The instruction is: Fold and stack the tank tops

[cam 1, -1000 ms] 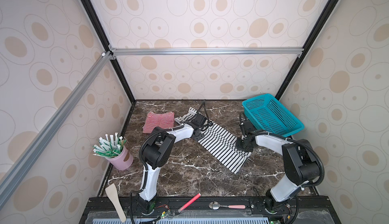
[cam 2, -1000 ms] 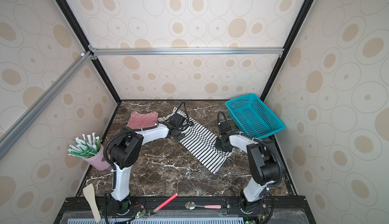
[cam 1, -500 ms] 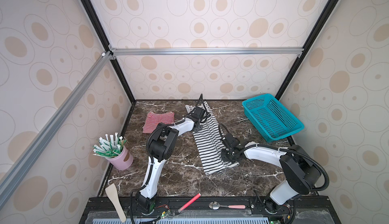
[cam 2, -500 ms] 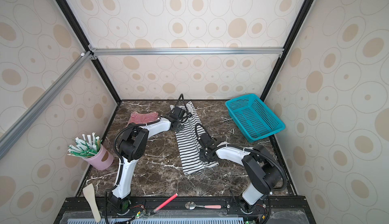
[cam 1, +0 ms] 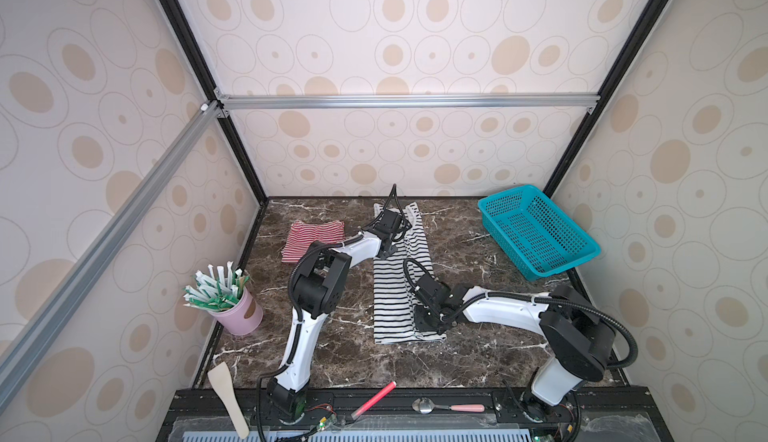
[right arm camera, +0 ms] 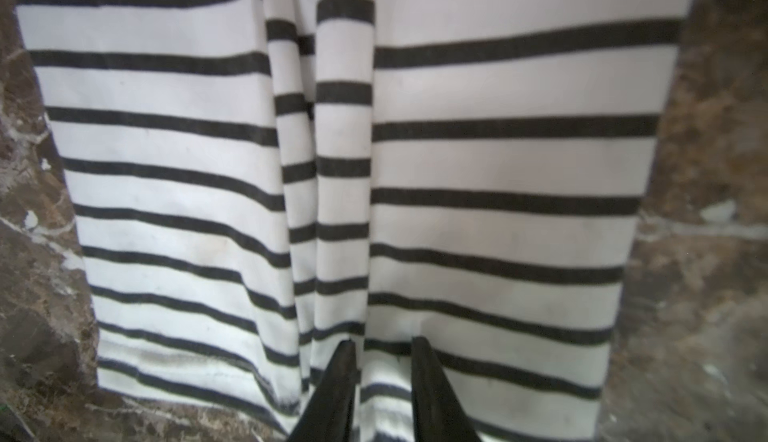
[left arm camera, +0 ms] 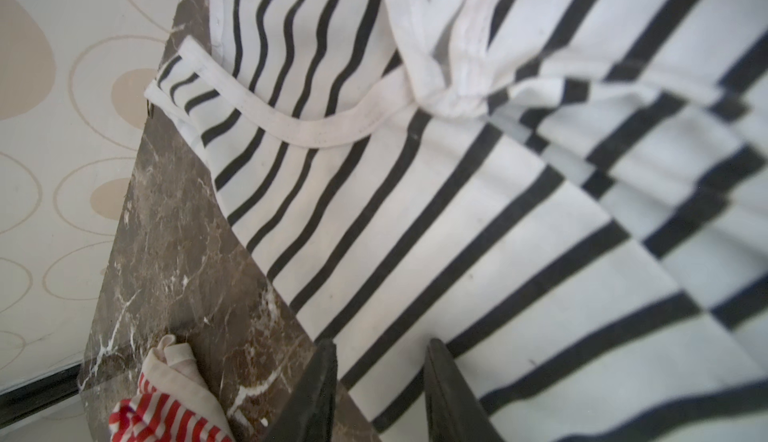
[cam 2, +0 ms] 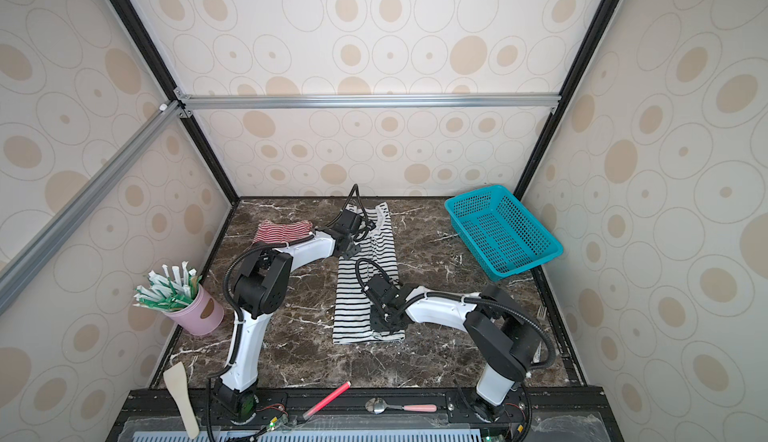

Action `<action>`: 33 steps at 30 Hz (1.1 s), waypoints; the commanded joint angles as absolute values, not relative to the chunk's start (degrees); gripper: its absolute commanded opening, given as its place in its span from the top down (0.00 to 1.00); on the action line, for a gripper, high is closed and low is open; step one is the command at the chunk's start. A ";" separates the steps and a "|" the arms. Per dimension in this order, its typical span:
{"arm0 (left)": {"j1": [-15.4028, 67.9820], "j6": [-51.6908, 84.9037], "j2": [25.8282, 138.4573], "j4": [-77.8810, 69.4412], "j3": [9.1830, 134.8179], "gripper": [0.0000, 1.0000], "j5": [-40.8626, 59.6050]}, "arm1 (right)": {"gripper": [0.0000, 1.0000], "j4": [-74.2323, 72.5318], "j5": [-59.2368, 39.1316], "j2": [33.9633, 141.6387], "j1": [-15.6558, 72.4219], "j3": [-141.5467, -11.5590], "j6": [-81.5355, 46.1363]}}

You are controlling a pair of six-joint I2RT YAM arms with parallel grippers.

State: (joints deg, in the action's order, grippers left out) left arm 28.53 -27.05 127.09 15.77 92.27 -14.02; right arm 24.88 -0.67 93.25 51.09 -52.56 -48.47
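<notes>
1. In both top views, the black-and-white top point(cam 1: 388, 290) point(cam 2: 353, 294) is lying stretched out long, just left of the basket point(cam 1: 561, 265). The red-striped top point(cam 1: 311, 238) is sitting in a compact pile further left of the basket.
2. The left gripper point(cam 1: 385, 251) is working the strap end, level with the basket. The right gripper point(cam 1: 428, 323) is on the hem end, nearer the arm bases than the basket.
3. In the left wrist view, the jaws are standing apart over the cloth near the white trim point(left arm camera: 291, 124). I can't tell if they're pinching.
4. In the right wrist view, the jaws are sitting narrowly apart with a raised ridge point(right arm camera: 332, 170) of cloth running between them. I can't tell whether they're gripping it.
5. Handling: the top is looking light, limp and thin, so you're likely getting sag and wrinkles. Be taking it at the hem corners or trim seams, both ends together.
</notes>
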 commanded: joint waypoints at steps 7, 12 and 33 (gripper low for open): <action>28.30 -25.94 108.71 14.39 80.31 0.62 -7.54 | 0.52 33.56 2.79 78.55 48.44 -45.38 -50.01; 28.91 -26.53 99.40 11.45 69.88 0.61 -6.72 | 0.52 28.94 -2.08 74.77 44.99 -38.95 -51.45; 29.15 -26.07 80.42 9.44 45.22 0.61 -0.28 | 0.76 17.20 -9.19 79.55 44.83 -32.09 -56.54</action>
State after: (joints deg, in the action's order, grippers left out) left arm 28.80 -25.89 82.52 8.69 46.44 -2.94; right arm 15.77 -8.62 78.30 44.88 -33.69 -55.46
